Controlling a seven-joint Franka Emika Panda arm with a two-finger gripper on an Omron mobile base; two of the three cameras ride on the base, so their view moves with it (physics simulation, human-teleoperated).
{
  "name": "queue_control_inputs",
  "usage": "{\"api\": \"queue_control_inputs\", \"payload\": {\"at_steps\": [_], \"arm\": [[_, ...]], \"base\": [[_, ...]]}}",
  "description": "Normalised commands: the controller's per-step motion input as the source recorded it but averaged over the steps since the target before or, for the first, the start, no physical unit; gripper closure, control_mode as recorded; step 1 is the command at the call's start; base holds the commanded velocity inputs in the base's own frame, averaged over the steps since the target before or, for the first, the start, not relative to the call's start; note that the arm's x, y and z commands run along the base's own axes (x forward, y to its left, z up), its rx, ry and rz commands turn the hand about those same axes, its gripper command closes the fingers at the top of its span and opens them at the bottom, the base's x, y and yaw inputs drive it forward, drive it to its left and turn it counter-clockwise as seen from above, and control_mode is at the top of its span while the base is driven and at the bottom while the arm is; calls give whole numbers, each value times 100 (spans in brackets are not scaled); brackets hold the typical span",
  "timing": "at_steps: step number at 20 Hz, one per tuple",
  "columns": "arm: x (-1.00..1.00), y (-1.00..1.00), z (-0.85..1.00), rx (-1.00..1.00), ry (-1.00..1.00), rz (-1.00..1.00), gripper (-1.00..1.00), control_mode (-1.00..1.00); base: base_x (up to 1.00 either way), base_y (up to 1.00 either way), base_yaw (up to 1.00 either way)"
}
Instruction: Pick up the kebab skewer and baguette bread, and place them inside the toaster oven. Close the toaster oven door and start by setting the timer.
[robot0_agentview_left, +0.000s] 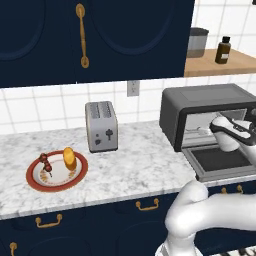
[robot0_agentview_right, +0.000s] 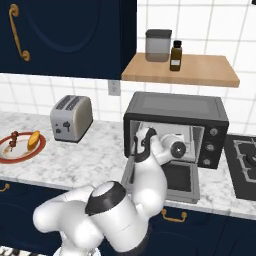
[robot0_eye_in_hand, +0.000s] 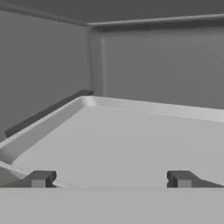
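Item: dark grey box toaster oven (robot0_agentview_right: 175, 115), glass door (robot0_agentview_right: 167, 180) lowered. Two-finger gripper (robot0_eye_in_hand: 109, 178), jaws apart and empty, positioned inside over the grey metal tray (robot0_eye_in_hand: 131, 144). Meat-threaded kebab skewer (robot0_agentview_left: 46, 164) and golden oblong baguette bread (robot0_agentview_left: 69, 158) remain on the red-rimmed plate (robot0_agentview_left: 35, 182), far left. Risk: tray or door may be struck during withdrawal.

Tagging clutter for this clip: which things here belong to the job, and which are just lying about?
Job:
kebab skewer
baguette bread
toaster oven
toaster oven door, open
inner tray
gripper, open, at the oven mouth

Lying about:
plate
slot toaster
canister
brown bottle
stove
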Motion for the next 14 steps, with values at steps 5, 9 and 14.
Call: {"api": "queue_control_inputs", "payload": {"at_steps": [5,9,14], "arm": [[-86,-32,-60,0,17,-9,-100,-100],[-79,-32,-45,0,23,-9,-100,-100],[-76,-40,-31,0,25,-7,-100,-100]], "base": [[0,0,0],[0,0,0],[0,0,0]]}}
